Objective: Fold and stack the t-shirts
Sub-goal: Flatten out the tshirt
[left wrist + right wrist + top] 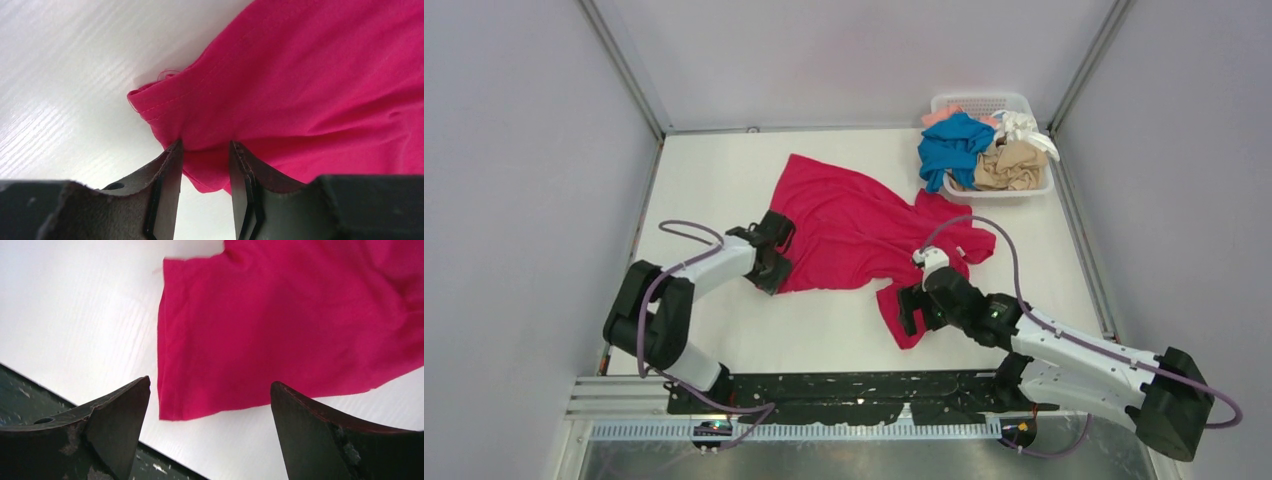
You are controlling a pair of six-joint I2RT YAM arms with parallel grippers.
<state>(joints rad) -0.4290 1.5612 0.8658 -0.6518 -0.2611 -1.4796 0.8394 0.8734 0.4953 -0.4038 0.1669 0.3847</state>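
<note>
Two pincers, one garment stretched between them. Starting on the left: the left pincer (769,255) sits right at the edge of the magenta-red t-shirt (854,225). Its wrist view shows a bunched, stitched corner of that cloth running in between the fingers (167,175). The jaws are drawn in narrow, yet a gap shows, so I cannot tell whether they truly bite the fabric. From this pincer the shirt spreads away to its right and beyond it, across the white table (714,180).

Over to the right pincer (912,308): jaws thrown wide, nothing held, poised low over a loose flap of the same shirt. In its wrist view the flap's hemmed corner lies just ahead, between the tips.

That's the relation that matters: the shirt's long axis slants from beyond the left pincer down toward the right one, and each arm is nearer its own end. My read is that the right one has to drop and close on that flap before any flattening starts.

Well beyond the right pincer, off to its right, the basket (984,99) holds the blue shirt (952,148), tan shirt (1012,165), white shirt (1024,125) and peach-pink shirt (942,115), all crumpled, none stacked.
</note>
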